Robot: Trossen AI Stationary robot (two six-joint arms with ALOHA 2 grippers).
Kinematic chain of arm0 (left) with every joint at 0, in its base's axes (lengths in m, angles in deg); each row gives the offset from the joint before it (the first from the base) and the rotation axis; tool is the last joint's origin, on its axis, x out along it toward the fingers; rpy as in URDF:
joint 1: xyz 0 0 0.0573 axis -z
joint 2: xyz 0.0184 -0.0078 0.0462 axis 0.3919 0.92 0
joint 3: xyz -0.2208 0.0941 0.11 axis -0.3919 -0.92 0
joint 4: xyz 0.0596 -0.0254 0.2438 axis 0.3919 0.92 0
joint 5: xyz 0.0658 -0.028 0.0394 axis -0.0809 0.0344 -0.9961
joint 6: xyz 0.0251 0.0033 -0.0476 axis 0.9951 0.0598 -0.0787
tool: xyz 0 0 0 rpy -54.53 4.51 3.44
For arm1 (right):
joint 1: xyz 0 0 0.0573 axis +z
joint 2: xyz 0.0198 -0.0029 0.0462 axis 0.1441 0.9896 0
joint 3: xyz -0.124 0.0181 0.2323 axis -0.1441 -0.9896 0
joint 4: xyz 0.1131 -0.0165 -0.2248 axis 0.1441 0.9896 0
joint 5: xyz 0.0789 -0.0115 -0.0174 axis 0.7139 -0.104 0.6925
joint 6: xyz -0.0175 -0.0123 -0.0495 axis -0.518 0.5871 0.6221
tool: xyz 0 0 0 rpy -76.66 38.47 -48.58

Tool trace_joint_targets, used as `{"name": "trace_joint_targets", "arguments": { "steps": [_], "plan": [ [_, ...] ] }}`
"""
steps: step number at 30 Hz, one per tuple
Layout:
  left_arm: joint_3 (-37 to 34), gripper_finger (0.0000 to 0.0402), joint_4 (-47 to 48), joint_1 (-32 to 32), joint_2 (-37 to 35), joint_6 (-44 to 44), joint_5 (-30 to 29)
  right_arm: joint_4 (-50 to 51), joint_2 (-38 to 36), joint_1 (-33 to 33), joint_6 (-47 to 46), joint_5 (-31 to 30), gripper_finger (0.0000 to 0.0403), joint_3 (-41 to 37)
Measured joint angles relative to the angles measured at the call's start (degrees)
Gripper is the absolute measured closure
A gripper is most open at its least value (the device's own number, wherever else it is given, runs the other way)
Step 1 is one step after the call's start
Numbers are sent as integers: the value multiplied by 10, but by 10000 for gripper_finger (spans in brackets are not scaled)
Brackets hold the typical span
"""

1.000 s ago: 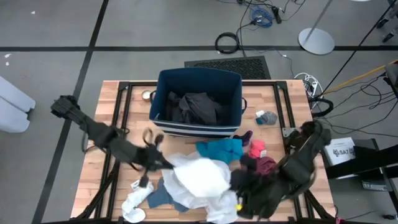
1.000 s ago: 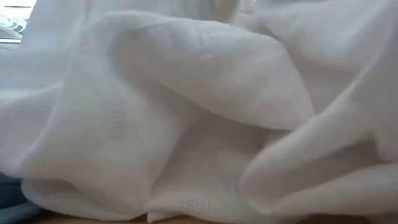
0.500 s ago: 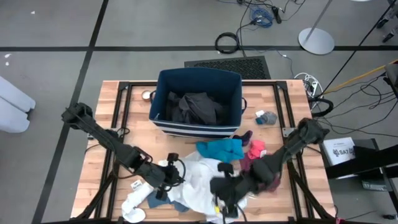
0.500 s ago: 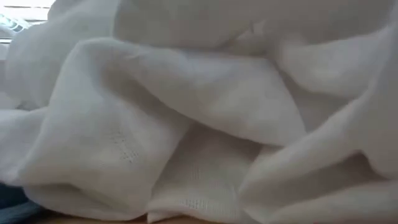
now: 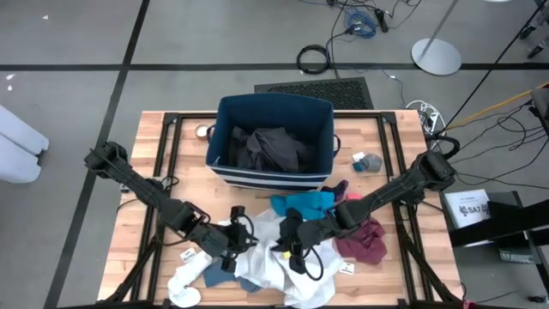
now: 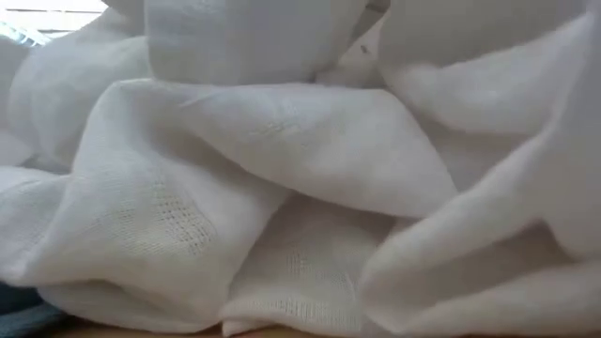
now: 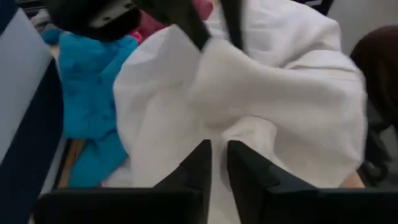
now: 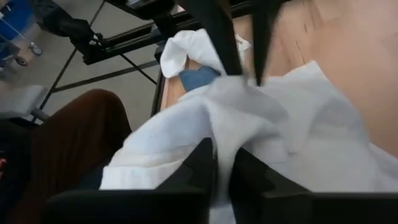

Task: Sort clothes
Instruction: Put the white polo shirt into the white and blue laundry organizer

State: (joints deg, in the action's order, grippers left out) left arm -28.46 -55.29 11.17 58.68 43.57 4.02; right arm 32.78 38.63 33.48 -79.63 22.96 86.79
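Note:
A large white garment (image 5: 268, 264) lies bunched near the table's near edge and fills the low view (image 6: 282, 188). My left gripper (image 5: 237, 237) is shut on its left part, and my right gripper (image 5: 290, 247) is shut on its right part. They face each other, close together. A teal-blue garment (image 5: 306, 204) lies just beyond them and a maroon garment (image 5: 364, 240) to the right. A dark grey garment (image 5: 270, 148) lies in the navy bin (image 5: 225, 129). A white sock (image 5: 184, 283) lies at the near left, and a grey-blue sock (image 5: 369, 161) at the far right. My left gripper pinches a raised fold of the white garment (image 7: 217, 134) between its two fingers (image 7: 198, 163), coming low from the table's left. The cloth rises in a bunch in front of the fingers, and the rest lies on the table. My right gripper pinches a bunched fold of the white garment (image 8: 225, 132) between its two fingers (image 8: 204, 163), coming low from the table's right. The cloth humps up slack between the two grippers, and its lower part lies on the table.
The navy bin with white stripes stands at the table's far middle. A blue piece (image 5: 221, 273) shows under the white garment's left edge. A dark red-pink small piece (image 5: 341, 190) lies by the teal garment. Bare wood (image 5: 403, 215) shows at the right.
My right gripper has come down and a little toward the table's left with the white garment, leaving the maroon garment uncovered on the table. My left gripper has gone toward the near edge and right. The white garment is bunched up narrower between them.

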Motion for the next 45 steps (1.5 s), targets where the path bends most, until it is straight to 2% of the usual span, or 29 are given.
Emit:
{"name": "trace_joint_targets", "arguments": {
  "steps": [4, 9, 14, 18, 27, 36, 40, 43, 45],
  "plan": [
    [6, 290, -1, -7, 0, -14, -1, -23, 19, 0, 2, -8, 314, 0],
    [9, 240, -1, -14, 0, -29, -2, -50, 45, 0, 14, -49, 224, 0],
    [9, 223, -1, -20, 0, -28, -3, -100, 80, -4, 15, -61, 150, 0],
    [10, 221, -2, -28, 0, -28, -4, -126, 104, -12, 19, -60, 121, 0],
    [10, 221, 18, -29, -15, -26, -16, -129, 177, -19, 28, -60, 123, 0],
    [10, 221, 26, -29, -110, 20, -109, -133, 243, -19, 78, -40, 124, 3],
    [10, 221, 16, -27, -148, 61, -159, -108, 258, -19, 68, -33, 127, 6],
    [10, 221, 8, -27, -170, 82, -198, -87, 261, -20, 49, -21, 155, 7],
    [10, 221, 13, -27, -184, 93, -206, -85, 261, -21, 48, -15, 193, 6]
  ]
}}
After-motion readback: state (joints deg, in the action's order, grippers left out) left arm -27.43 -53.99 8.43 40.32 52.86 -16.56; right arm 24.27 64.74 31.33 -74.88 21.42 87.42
